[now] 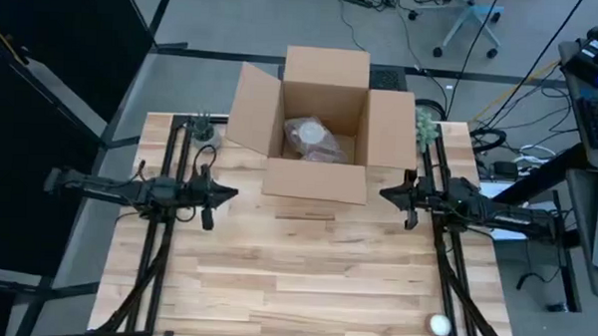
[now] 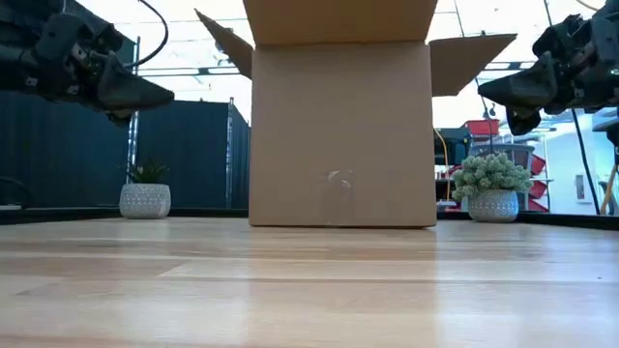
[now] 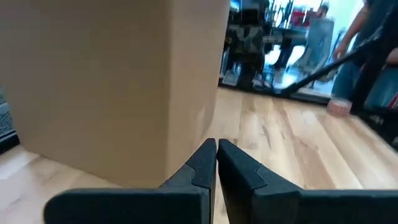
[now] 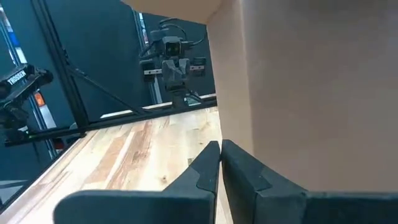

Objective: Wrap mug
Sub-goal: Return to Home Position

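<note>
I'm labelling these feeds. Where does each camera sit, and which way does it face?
High view: above the table, facing straight down; left gripper and right gripper flank the box.
Low view: at table-top height, level toward the box; both grippers in the upper corners.
Left wrist view: on the left arm, past its shut fingers toward the box.
Right wrist view: on the right arm, past its shut fingers toward the box.
Shared: all show the box.

Odds and ends around my table (image 1: 305, 278)
I see the left plant (image 2: 145, 190) and right plant (image 2: 492, 188) at the far corners, a roll of tape by the near right edge, and a chair (image 1: 472, 19) on the floor beyond.
</note>
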Robot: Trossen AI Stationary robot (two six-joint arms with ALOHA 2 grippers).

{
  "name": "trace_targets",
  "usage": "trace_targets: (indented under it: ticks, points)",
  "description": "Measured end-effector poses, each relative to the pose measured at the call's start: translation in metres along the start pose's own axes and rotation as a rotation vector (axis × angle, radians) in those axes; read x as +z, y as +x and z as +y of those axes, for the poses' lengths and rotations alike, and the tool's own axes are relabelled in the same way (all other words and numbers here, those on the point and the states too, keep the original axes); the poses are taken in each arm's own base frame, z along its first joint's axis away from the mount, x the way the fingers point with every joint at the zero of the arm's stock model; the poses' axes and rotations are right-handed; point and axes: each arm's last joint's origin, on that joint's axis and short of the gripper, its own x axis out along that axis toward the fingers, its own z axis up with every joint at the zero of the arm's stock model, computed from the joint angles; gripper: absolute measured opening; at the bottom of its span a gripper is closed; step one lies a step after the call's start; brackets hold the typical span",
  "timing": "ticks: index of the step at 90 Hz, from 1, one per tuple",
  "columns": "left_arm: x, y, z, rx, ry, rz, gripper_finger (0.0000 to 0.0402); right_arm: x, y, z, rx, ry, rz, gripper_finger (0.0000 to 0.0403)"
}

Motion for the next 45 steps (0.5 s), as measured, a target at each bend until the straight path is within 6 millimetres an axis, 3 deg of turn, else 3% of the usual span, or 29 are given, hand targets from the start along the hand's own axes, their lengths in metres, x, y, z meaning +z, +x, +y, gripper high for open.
trace_targets:
  ticks: [31,45]
  points:
    - [-0.0076,-0.002,0.0015,0.008,0.011,0.077,0.0004,0.0002,0.0,0.0001,0.001,0.0,-0.001,0.0004]
    - [-0.0021,-0.0073,0.0023,0.002,0.01,0.015,0.0004,0.0002,0.0,0.0001,0.001,0.0,-0.001,0.0004]
